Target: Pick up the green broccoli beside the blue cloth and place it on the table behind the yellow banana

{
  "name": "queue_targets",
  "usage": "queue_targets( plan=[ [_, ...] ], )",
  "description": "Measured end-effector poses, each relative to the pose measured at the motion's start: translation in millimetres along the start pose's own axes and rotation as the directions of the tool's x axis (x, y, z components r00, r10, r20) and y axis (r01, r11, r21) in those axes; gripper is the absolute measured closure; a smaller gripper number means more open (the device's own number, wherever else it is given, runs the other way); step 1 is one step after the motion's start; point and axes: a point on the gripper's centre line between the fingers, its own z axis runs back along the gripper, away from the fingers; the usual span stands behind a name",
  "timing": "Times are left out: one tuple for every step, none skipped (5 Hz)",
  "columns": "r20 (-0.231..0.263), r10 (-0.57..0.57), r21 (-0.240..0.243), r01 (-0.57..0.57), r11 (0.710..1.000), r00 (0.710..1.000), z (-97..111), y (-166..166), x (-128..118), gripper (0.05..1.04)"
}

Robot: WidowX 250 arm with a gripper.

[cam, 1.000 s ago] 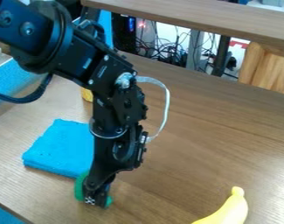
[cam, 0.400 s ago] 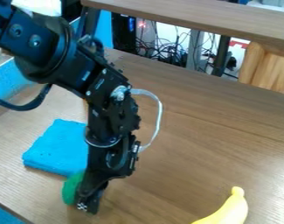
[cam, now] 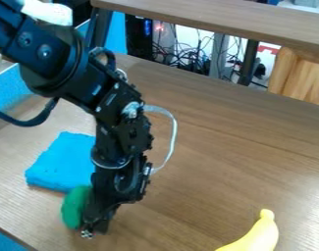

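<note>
The black gripper (cam: 94,229) hangs low over the table at the lower left. Against its left side is a rounded green object (cam: 74,208), partly hidden behind it; whether the gripper holds this object or only touches it, I cannot tell. Just behind the two lies a folded blue cloth (cam: 62,162), its right edge covered by the arm. A yellow banana (cam: 258,236) rests at the bottom right, well apart from the gripper and cut off by the view's lower edge.
The wooden table (cam: 221,162) spreads to the right of the arm. Along the back runs a raised wooden shelf (cam: 233,19), with cables (cam: 188,61) behind and below it. A blue-lined edge (cam: 17,93) borders the far left.
The gripper has shifted left and slightly toward the camera. The green object has moved left along with it, and the blue cloth's near right corner looks slightly displaced. The banana has stayed put.
</note>
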Motion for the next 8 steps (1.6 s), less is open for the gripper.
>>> queue_targets(
  plan=[
    [-0.009, -0.003, -0.005, 0.003, 1.000, 1.000, 0, 0, -1, 0.747],
    [-0.016, 0.001, -0.024, -0.001, 1.000, 1.000, 6, -2, -2, 0.747],
    [0.035, -0.001, 0.008, 0.001, 1.000, 0.999, 30, 4, 10, 0.747],
    [0.107, -0.046, 0.030, 0.043, 0.999, 0.993, 60, 11, 37, 0.747],
    [0.193, -0.095, 0.073, 0.082, 0.994, 0.977, 93, 28, 72, 0.747],
    [0.226, -0.122, 0.060, 0.111, 0.992, 0.966, 93, 47, 105, 0.747],
    [0.245, -0.115, 0.043, 0.108, 0.993, 0.963, 89, 75, 137, 0.747],
    [0.269, -0.013, 0.027, 0.006, 1.000, 0.963, 93, 98, 169, 0.747]
  ],
)
